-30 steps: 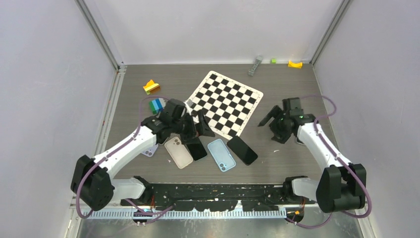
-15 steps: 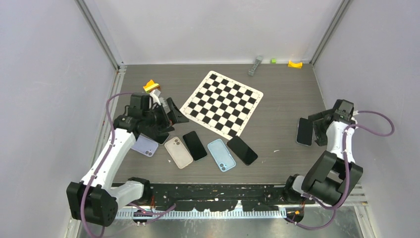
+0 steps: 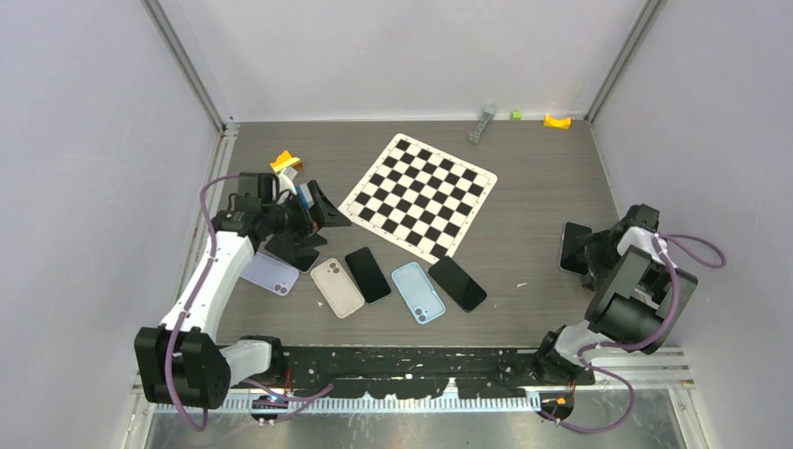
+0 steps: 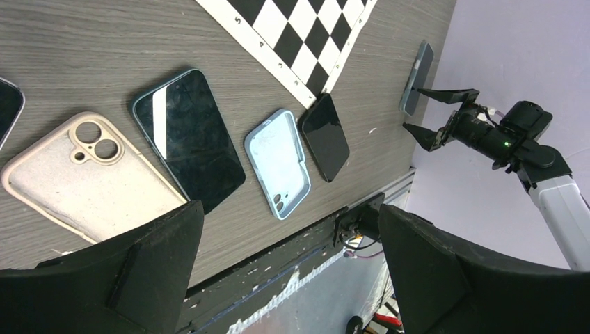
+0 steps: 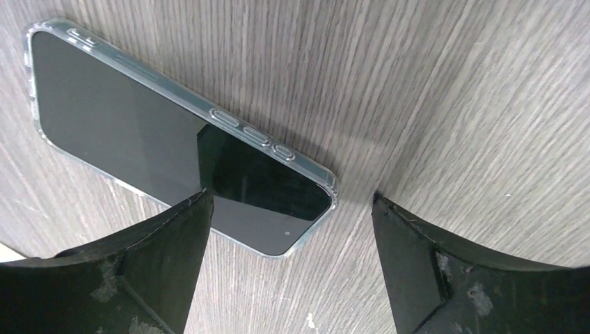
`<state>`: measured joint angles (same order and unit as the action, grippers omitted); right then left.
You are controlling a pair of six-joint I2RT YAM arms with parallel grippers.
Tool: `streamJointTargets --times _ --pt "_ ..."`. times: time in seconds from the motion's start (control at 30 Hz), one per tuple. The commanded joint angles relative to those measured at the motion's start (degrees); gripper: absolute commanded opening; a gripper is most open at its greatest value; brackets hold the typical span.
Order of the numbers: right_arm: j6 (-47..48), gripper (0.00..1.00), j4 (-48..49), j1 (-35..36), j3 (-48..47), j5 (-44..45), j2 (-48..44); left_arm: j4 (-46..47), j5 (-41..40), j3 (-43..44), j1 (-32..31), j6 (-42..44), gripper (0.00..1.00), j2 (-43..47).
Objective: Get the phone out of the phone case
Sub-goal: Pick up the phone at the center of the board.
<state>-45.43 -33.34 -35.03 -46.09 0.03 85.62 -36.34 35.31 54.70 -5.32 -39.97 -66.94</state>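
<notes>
A black phone in a clear case (image 3: 569,243) lies flat on the table at the right, screen up; it also shows in the right wrist view (image 5: 174,146) and the left wrist view (image 4: 415,69). My right gripper (image 3: 587,254) is open just beside it, and the phone's near corner lies between the spread fingers in the right wrist view (image 5: 292,278). My left gripper (image 3: 320,234) is open and empty at the left, above the table, with its fingers wide apart in the left wrist view (image 4: 289,278).
A row lies at the front middle: purple case (image 3: 271,274), beige case (image 3: 337,287), black phone (image 3: 368,274), light blue case (image 3: 417,292), black phone (image 3: 457,282). A checkerboard mat (image 3: 419,194) is behind. Small blocks (image 3: 285,162) sit at the back left.
My right arm moved further right and came down beside the cased phone. My left arm drew back left, away from the row of phones.
</notes>
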Motion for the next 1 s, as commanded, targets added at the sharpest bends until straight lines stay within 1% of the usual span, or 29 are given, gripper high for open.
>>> streamJointTargets --times 0.0,0.13,0.2,0.3,0.37,0.47,0.57,0.67,0.77,0.83,0.9,0.97 --pt "-3.39 0.89 3.47 -0.03 4.95 -7.58 1.64 3.38 3.77 -0.21 0.49 -0.89 1.00 -0.19" --pt "-6.16 0.89 5.75 1.26 8.78 -13.37 0.32 3.88 4.24 -0.88 0.57 -1.78 1.00 -0.08" --pt "-7.10 0.89 6.66 2.64 9.66 -14.92 -0.74 4.35 4.24 -1.08 0.55 -2.10 1.00 -0.01" --pt "-6.38 0.89 5.90 5.13 8.38 -14.14 -2.10 4.83 4.33 -1.09 0.65 -2.31 1.00 -0.25" --pt "-4.41 0.89 4.41 7.23 6.44 -12.14 -1.98 4.96 4.46 -1.00 0.62 -2.31 1.00 -0.43" --pt "-0.23 0.90 0.93 9.55 3.03 -5.92 -0.62 4.89 4.56 -1.04 0.70 -2.07 1.00 -0.37" --pt "2.45 0.90 -1.30 10.55 -1.10 -0.92 -0.79 4.59 4.50 -1.17 0.94 -1.71 1.00 0.03" --pt "5.47 0.91 -2.89 10.91 -4.00 4.58 -3.11 4.65 4.50 -1.13 1.09 -1.78 1.00 0.18" --pt "9.19 0.93 -2.41 10.94 -7.90 10.70 -4.72 4.78 4.63 -1.00 1.17 -1.92 1.00 0.07" --pt "13.92 0.96 -0.86 10.90 -9.55 14.24 -4.38 4.78 4.96 -0.91 1.13 -1.79 1.00 -0.17" --pt "16.99 0.97 0.32 10.72 -11.16 15.89 -2.05 4.70 5.34 -0.82 1.18 -1.70 1.00 -0.51" --pt "19.35 0.98 2.48 10.68 -12.45 15.16 2.34 4.53 5.68 -0.67 1.16 -1.78 1.00 -0.80"
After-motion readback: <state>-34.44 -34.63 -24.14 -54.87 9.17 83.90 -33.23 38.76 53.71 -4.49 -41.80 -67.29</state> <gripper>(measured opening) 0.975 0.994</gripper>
